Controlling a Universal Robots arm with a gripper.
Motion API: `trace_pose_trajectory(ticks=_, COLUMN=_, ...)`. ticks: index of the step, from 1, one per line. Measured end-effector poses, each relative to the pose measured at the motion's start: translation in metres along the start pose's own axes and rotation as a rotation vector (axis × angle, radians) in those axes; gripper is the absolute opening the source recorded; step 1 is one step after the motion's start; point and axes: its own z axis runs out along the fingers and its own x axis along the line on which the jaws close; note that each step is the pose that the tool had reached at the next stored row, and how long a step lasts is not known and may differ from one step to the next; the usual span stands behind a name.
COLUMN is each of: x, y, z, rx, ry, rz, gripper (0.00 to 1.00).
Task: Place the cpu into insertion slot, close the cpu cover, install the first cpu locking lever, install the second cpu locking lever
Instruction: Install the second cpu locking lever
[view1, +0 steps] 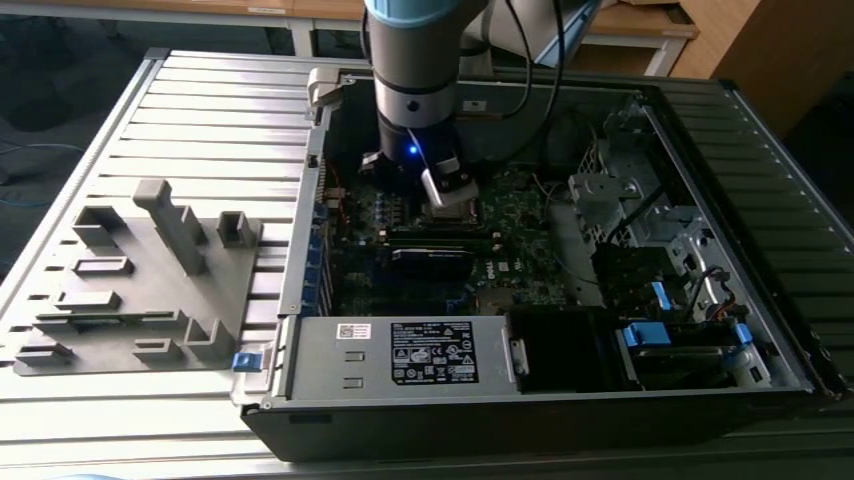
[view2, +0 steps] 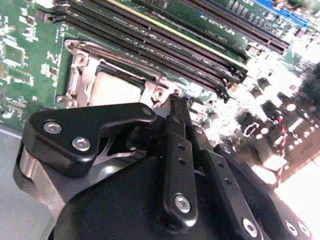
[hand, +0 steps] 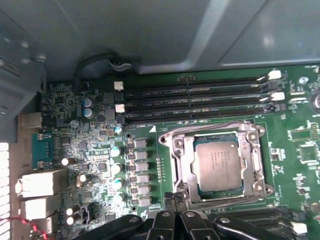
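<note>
The cpu (hand: 217, 162) lies flat in its socket on the green motherboard, its dull silver top showing; it also shows in the second wrist view (view2: 112, 87). The cpu cover (hand: 180, 157) is down around it, a silvery frame (view2: 75, 75) framing the chip. A thin wire lever (hand: 205, 127) runs along the socket edge next to the memory slots. My gripper (hand: 173, 198) sits just off one corner of the socket, its two black fingers pressed together with nothing visible between them (view2: 176, 102). In the exterior view the gripper (view1: 447, 195) hangs low inside the open case.
Long black memory slots (hand: 195, 102) run beside the socket. The open computer case (view1: 307, 250) has a power supply (view1: 400, 355) at its front and a drive cage (view1: 641, 200) at the exterior view's right. A grey fixture block (view1: 134, 280) lies at the exterior view's left.
</note>
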Motion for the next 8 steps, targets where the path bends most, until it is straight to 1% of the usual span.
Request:
trace_pose_trajectory(ticks=3, x=-0.0004, y=0.0006, z=-0.0046, rx=0.0, ry=0.0, rz=0.0, gripper=0.11)
trace_pose_trajectory(ticks=8, x=-0.0005, y=0.0007, z=-0.0052, rx=0.0, ry=0.0, rz=0.0, gripper=0.11)
